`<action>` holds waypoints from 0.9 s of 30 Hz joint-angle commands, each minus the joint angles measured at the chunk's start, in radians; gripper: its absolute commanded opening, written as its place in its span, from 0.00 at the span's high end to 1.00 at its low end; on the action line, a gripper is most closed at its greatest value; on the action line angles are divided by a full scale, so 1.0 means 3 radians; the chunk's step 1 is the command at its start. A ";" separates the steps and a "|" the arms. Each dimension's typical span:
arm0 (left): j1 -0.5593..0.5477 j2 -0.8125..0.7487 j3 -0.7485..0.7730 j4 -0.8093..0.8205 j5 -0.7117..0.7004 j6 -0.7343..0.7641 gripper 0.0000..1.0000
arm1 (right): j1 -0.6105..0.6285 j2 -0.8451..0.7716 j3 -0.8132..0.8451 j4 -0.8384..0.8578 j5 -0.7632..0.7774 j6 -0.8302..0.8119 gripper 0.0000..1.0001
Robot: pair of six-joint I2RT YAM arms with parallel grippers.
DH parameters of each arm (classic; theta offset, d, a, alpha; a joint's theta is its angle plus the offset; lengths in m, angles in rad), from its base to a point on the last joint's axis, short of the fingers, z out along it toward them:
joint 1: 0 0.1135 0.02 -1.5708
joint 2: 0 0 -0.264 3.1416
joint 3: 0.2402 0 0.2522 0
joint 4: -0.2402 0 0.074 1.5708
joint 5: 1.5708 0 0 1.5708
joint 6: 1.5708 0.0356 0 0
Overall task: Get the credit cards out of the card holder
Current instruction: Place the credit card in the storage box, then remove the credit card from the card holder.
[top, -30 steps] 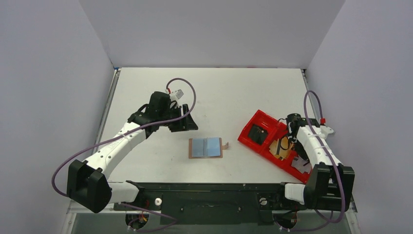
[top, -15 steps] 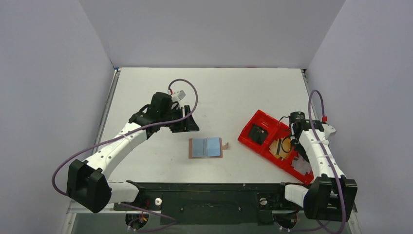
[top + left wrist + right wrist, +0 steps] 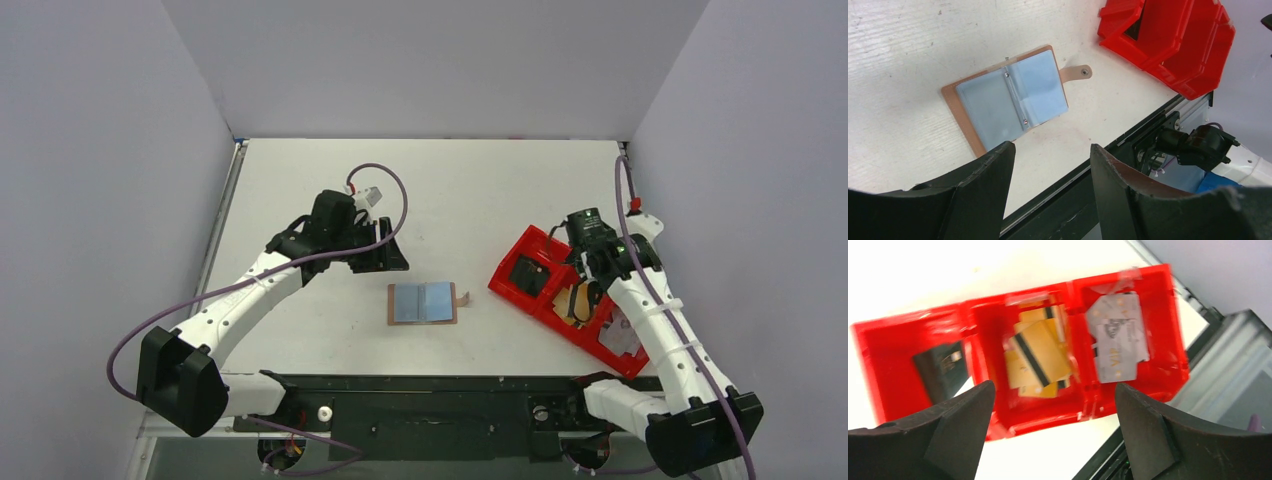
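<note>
The card holder point(image 3: 423, 302) lies open flat on the table, brown leather with light blue panels point(image 3: 1008, 100) and its strap tab point(image 3: 1078, 73) pointing right. No card shows in its panels. Credit cards lie in the red tray point(image 3: 510, 262): gold ones point(image 3: 1038, 360) in the middle compartment, silver ones point(image 3: 1118, 337) in the right one, a black one point(image 3: 940, 367) in the left one. My right gripper point(image 3: 1054, 386) hangs open and empty above the tray point(image 3: 878, 365). My left gripper point(image 3: 1052, 147) hovers open and empty behind and left of the holder.
The red tray point(image 3: 1178, 40) sits slanted at the right, close to the table's front edge and the black rail point(image 3: 430, 385). Grey walls enclose the table on three sides.
My right gripper has gone from shut to open and lifted up and back from the tray's right compartment. The left arm has hardly moved.
</note>
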 commanded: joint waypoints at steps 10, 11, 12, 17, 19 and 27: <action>-0.0008 -0.0189 -0.0069 -0.0219 -0.0872 -0.0014 0.45 | 0.1467 0.0134 0.0299 0.1035 -0.0221 -0.0069 0.15; 0.0006 -0.0209 -0.0089 -0.0240 -0.0919 -0.0029 0.45 | 0.1605 0.0182 0.0280 0.1117 -0.0245 -0.0088 0.15; 0.0014 -0.0218 -0.0096 -0.0244 -0.0992 -0.0038 0.45 | 0.1661 0.0205 0.0237 0.1310 -0.0269 -0.0129 0.14; 0.0063 -0.0258 -0.0207 -0.0226 -0.1153 -0.0148 0.45 | 0.1938 0.0526 0.0102 0.1897 -0.0684 -0.0249 0.14; 0.0072 -0.0273 -0.0273 -0.0198 -0.1196 -0.0194 0.45 | 0.2033 0.0659 0.0106 0.2006 -0.0758 -0.0281 0.15; 0.0134 -0.0307 -0.0506 -0.0131 -0.1249 -0.0298 0.45 | 0.2324 0.1148 0.0144 0.2354 -0.0949 -0.0444 0.18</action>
